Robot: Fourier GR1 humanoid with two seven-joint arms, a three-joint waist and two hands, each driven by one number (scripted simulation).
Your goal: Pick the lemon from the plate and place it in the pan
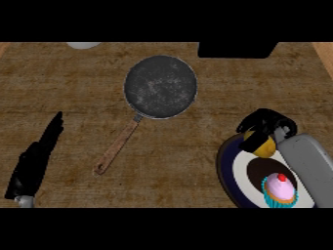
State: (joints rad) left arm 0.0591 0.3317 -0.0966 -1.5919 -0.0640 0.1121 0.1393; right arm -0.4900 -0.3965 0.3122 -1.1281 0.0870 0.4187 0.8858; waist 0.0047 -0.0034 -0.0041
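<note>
Now, pan: you have a round, dark, speckled metal pan [161, 87] at the upper middle of the counter; its whole bottom shows bare, and its wooden handle runs down and to the left.
Plate: the round plate with a dark blue rim, cream ring and brown centre [225, 166] sits at your lower right, partly under the grey right forearm. It holds the lemon at its far end and a pink-frosted cupcake in a blue wrapper [279, 190] at its near end.
Lemon: the small yellow lemon [265, 147] is over the plate's far end, half hidden by black fingers; you cannot tell whether it is lifted.
Right hand: the black right hand [270, 121] is curled round the lemon from above.
Left hand: the black left hand [33, 163] rests at the left, fingers straight.
Room: bare brown wooden counter [68, 97] lies between plate and pan.
Edges: a black block [237, 49] sits at the top right of the pan, and a white round thing [84, 45] at the top left.
</note>
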